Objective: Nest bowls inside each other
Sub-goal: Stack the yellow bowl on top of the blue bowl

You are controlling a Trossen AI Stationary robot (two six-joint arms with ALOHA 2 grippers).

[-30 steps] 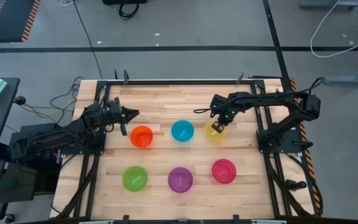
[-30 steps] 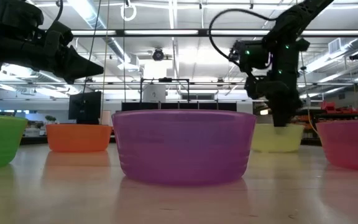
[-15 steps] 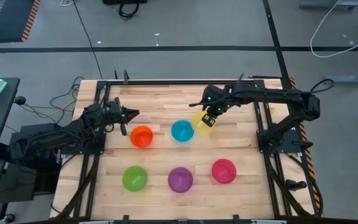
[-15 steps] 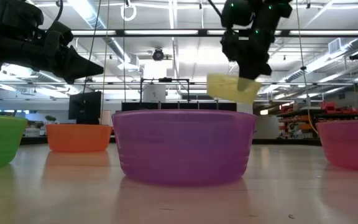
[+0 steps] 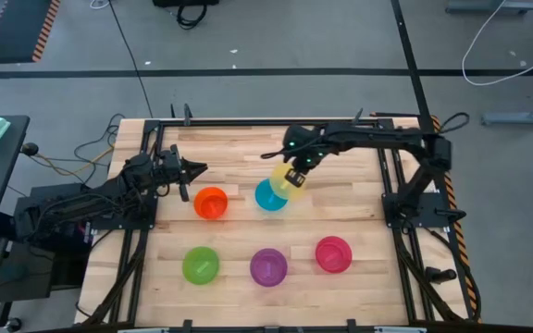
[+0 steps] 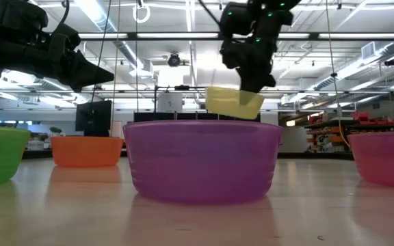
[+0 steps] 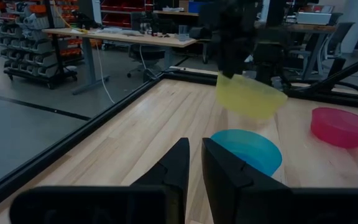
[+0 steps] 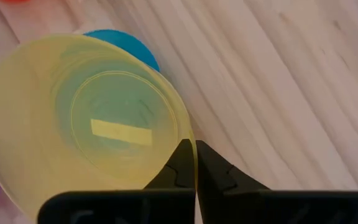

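wooden table (image 5: 239,148) — right gripper (image 5: 293,176) pinching yellow bowl (image 5: 288,183) rim, airborne, tilted over blue bowl (image 5: 268,196); level, centre, then lower. left gripper (image 5: 192,169) narrow, empty — waits near orange bowl (image 5: 211,203).

Yellow bowl (image 5: 288,181) tilted, airborne over blue bowl (image 5: 268,196)

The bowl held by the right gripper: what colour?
Yellow bowl, translucent; clearest in the right wrist view, pinched by the right gripper.

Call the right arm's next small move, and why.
Probably shift a little further toward the round blue plastic bowl, then lower. The right tool pinches the rim of the round yellow plastic bowl, held tilted in the air and only partly overlapping the blue one. The left tool waits near the orange bowl.
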